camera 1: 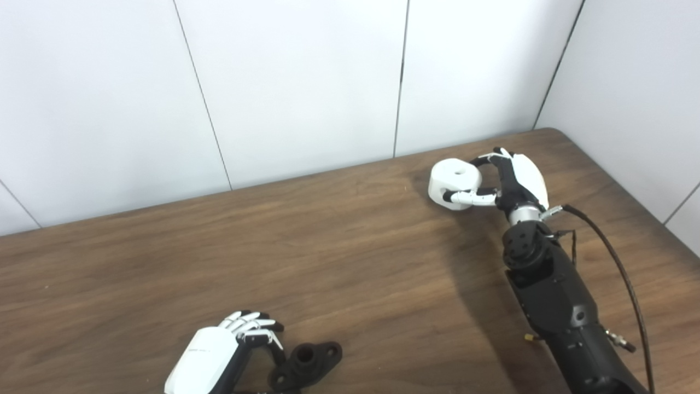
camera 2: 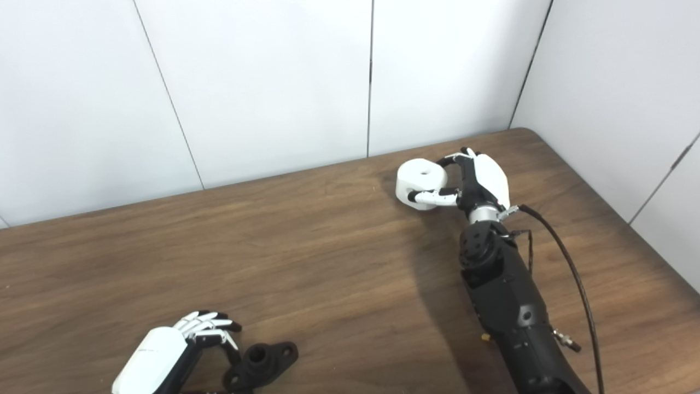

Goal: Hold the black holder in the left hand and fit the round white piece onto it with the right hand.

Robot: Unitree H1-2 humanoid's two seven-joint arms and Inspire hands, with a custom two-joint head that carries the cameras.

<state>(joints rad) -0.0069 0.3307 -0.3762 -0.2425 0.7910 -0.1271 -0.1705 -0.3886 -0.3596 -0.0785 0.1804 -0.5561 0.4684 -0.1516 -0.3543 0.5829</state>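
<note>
Right hand [camera 1: 514,183] around white piece [camera 1: 454,178]

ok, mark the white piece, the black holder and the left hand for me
round white piece [camera 1: 455,180], left eye view, top face beside its hole
black holder [camera 1: 306,364], left eye view, raised centre hub
left hand [camera 1: 210,361], left eye view, white back shell

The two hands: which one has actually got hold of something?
The right hand, far across the table, wraps the round white piece. The left hand only curls beside the black holder.
</note>
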